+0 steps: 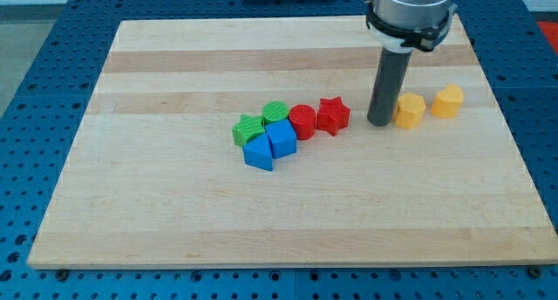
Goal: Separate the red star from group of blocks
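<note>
The red star [332, 115] is sitting near the middle of the wooden board [174, 204], touching a red cylinder [302, 121] on its left side. Beyond the cylinder, two green blocks [261, 121] and two blue blocks [271, 145] are crowding together. My tip [380, 123] is resting just right of the star, apart from it, beside two yellow blocks [410, 111]. The rod is carrying no jaws.
</note>
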`<act>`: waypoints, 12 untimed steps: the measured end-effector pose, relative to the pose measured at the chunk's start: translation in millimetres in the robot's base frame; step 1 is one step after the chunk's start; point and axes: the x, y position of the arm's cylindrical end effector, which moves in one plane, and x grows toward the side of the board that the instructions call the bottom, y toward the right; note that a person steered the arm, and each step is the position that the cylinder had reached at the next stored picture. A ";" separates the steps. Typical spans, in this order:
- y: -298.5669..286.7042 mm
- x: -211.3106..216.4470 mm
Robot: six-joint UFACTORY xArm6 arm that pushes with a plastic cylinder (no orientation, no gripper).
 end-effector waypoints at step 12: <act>-145.7 30.4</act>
